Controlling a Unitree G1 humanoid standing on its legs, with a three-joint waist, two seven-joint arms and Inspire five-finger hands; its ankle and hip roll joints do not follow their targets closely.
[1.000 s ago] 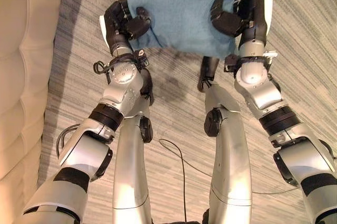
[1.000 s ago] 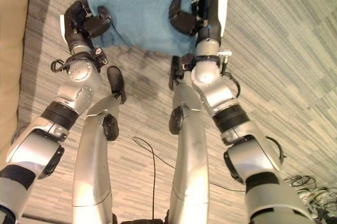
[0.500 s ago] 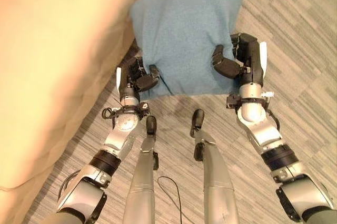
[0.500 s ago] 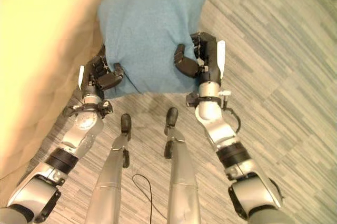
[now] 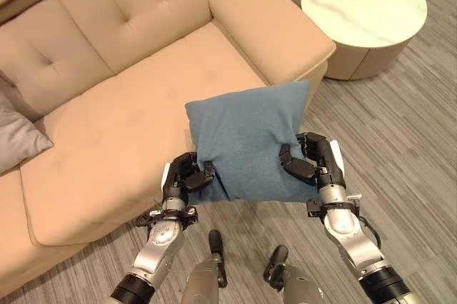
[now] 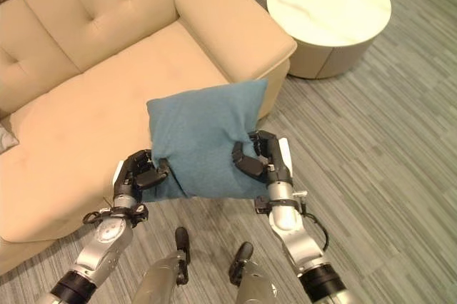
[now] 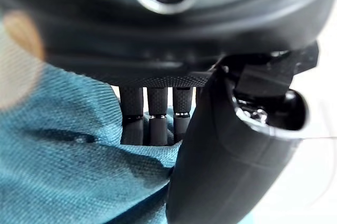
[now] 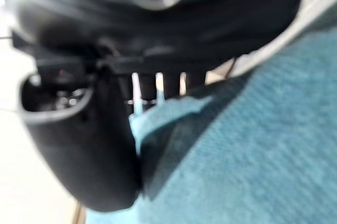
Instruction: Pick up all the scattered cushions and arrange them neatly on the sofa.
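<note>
Since the view had swung up from the floor, the teal cushion [image 5: 250, 140], pinched by left hand [image 5: 187, 178] and right hand [image 5: 308, 163], now hung beyond them before the sofa [image 5: 136, 83]; placement looked next.

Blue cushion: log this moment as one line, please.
blue cushion: held up in front of sofa seat | left hand: pinching lower left edge | right hand: pinching lower right edge | grey cushion: on sofa

no readable text, no labels, no numbers, no signs on anything in view
</note>
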